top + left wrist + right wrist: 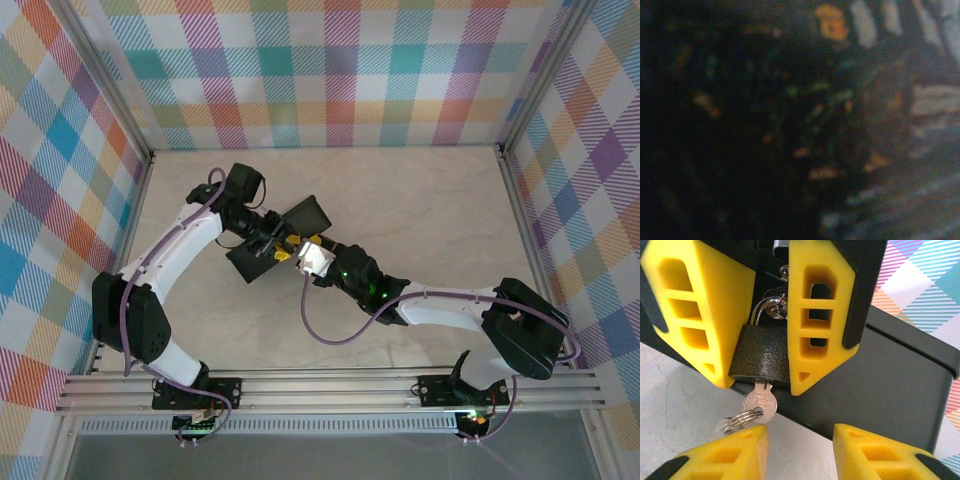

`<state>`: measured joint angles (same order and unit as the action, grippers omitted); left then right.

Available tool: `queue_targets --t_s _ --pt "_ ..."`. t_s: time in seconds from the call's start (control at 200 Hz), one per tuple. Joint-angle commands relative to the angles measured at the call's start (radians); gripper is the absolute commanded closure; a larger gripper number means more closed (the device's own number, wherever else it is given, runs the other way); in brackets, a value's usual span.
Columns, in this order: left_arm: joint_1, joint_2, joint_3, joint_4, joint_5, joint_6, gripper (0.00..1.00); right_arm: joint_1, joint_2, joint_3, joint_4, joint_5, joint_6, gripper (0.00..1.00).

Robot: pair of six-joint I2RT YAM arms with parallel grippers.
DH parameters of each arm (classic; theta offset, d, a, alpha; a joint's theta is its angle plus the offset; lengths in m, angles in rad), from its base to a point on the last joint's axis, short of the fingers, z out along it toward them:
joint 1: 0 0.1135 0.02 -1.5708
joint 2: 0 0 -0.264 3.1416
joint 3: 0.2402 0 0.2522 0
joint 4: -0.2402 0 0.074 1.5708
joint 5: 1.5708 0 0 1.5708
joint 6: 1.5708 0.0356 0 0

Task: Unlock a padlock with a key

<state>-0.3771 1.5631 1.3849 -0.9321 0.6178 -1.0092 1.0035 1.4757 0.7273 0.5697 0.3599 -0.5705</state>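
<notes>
Left end effector (761,381) clamped tight, right end effector (799,435) spread.

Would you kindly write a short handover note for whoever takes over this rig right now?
Left gripper: shut on the padlock, steadying it against the black box.
Right gripper: open, just below the key, not gripping it.
Done: the key sits in the bottom of the padlock, its ring hanging.
Left to do: grip the key, turn it, and free the shackle, which looks closed.
</notes>
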Motion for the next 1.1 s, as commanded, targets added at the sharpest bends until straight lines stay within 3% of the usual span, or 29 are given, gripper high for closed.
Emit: queue_targets --t_s 0.0,0.35,0.675,1.095 --pt "0.003 -0.018 0.011 0.035 0.033 -0.008 1.00 0.010 -0.015 -0.015 0.071 0.004 -0.016 0.62" --pt "0.002 0.020 0.025 0.070 0.059 -0.029 1.00 0.010 0.012 -0.013 0.025 -0.076 -0.014 0.65" --pt "0.002 0.019 0.039 0.065 0.079 -0.014 1.00 0.010 0.076 0.038 0.045 -0.072 -0.042 0.66" --pt "0.003 0.023 0.028 0.074 0.076 -0.002 1.00 0.010 0.002 0.047 0.026 -0.070 0.055 0.67"
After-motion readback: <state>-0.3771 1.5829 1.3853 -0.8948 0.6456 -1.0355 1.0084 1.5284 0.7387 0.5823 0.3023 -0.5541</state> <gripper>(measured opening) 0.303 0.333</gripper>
